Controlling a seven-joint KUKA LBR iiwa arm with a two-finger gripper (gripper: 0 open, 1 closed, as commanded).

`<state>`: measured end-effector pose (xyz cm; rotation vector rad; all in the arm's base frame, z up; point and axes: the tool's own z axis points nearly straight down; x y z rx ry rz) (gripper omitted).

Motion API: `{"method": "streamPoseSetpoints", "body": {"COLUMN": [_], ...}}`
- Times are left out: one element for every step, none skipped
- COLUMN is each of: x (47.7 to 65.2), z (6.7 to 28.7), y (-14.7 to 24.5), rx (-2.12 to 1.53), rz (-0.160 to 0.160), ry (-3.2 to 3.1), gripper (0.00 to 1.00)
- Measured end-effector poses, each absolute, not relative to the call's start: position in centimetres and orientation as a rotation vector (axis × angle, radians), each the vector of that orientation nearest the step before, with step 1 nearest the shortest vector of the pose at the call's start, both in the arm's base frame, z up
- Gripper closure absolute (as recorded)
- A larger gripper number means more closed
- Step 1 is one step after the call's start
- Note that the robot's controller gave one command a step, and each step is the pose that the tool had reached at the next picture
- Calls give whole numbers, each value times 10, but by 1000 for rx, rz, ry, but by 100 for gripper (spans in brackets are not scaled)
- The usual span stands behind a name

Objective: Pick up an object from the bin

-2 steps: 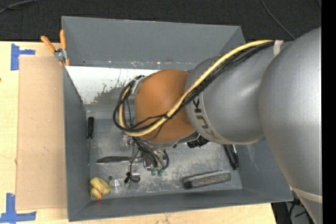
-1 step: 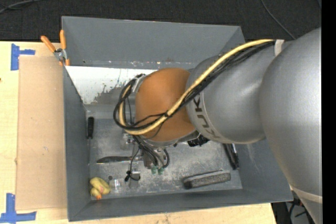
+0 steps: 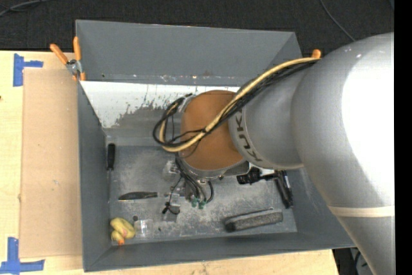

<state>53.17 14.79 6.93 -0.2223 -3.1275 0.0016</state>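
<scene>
Near middle of bin (image 3: 193, 55) floor, gripper (image 3: 179, 199) hangs low under orange cover (image 3: 206, 132); open or closed, cannot tell. Nearest thing: dark slim piece (image 3: 137, 196) lying flat just to its left. Grey bar (image 3: 253, 220) lower right, yellow lump (image 3: 121, 229) in lower-left corner, black stick (image 3: 110, 156) by left wall.

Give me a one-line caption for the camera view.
KUKA arm's end effector down in the grey bin, between a dark thin object and a grey bar; yellow item in the near-left corner.
</scene>
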Motion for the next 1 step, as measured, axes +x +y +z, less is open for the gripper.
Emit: {"method": "streamPoseSetpoints", "body": {"x": [536], "z": [47], "y": [141], "rx": [-243], "rz": [-3], "ry": [-3130], "gripper": [0]}}
